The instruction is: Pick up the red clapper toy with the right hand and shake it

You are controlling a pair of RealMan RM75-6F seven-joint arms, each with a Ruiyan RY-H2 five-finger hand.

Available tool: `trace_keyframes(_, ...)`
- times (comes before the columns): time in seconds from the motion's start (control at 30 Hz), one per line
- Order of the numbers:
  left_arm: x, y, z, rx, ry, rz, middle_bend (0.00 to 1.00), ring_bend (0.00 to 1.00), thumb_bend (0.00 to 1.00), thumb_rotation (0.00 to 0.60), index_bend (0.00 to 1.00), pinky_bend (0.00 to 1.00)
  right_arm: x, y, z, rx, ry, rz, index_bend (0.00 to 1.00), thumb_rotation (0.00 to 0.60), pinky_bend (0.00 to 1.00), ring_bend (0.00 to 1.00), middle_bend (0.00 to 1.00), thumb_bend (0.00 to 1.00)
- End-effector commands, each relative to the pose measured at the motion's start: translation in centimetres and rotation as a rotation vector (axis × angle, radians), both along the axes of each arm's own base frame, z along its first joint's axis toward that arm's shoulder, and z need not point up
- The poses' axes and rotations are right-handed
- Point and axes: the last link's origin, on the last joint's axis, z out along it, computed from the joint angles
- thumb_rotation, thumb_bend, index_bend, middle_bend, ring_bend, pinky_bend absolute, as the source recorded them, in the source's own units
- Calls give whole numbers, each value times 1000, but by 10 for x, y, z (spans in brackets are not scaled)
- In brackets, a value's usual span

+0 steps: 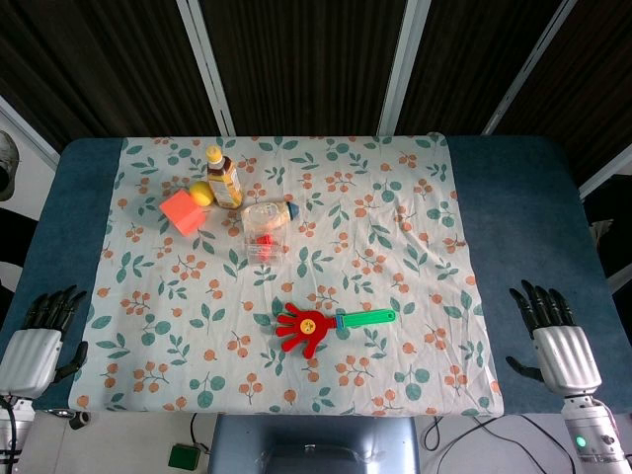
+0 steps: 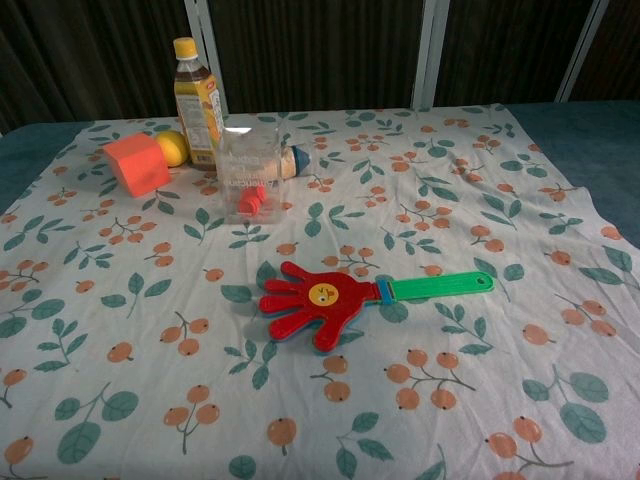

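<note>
The red clapper toy (image 1: 314, 329) is seen flat mid-counter, green handle aimed toward the nearer right hand (image 1: 558, 341), whose fingers are spread empty, as are the left hand's (image 1: 39, 341).

We see the right hand (image 1: 559, 341) resting open at the table's right edge, and between it and the red clapper toy (image 1: 314, 329) only flat floral cloth (image 1: 425, 286) lies. The green handle points toward that side, unblocked. The obstacles cluster well apart at the far left: a clear plastic jar (image 1: 265, 233), a juice bottle (image 1: 221, 178), a lemon (image 1: 200, 193) and an orange cube (image 1: 183, 211).
</note>
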Motion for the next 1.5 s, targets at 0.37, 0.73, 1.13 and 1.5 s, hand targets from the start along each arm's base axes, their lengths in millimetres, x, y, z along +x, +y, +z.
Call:
trace_keyframes(0.37, 2, 0, 1, -50, -9, -10, 0, 0, 444, 600, 0, 41, 30, -39, -45, 121, -31, 91, 0, 600, 0, 0, 0, 180)
trace_keyframes(0.73, -3, -2, 21, -17, -76, -17, 0, 0, 445, 600, 0, 40, 107, -104, -135, 365, -91, 95, 220, 600, 0, 0, 0, 283)
trace_keyframes(1.13, -4, -13, 32, 4, -105, -39, 0, 0, 446, 600, 0, 41, 147, -116, -194, 362, -164, 130, 524, 600, 0, 0, 0, 414)
trace_keyframes(1.5, -3, -18, 33, 9, -101, -39, 0, 0, 445, 600, 0, 41, 142, -112, -201, 370, -156, 121, 542, 600, 0, 0, 0, 414)
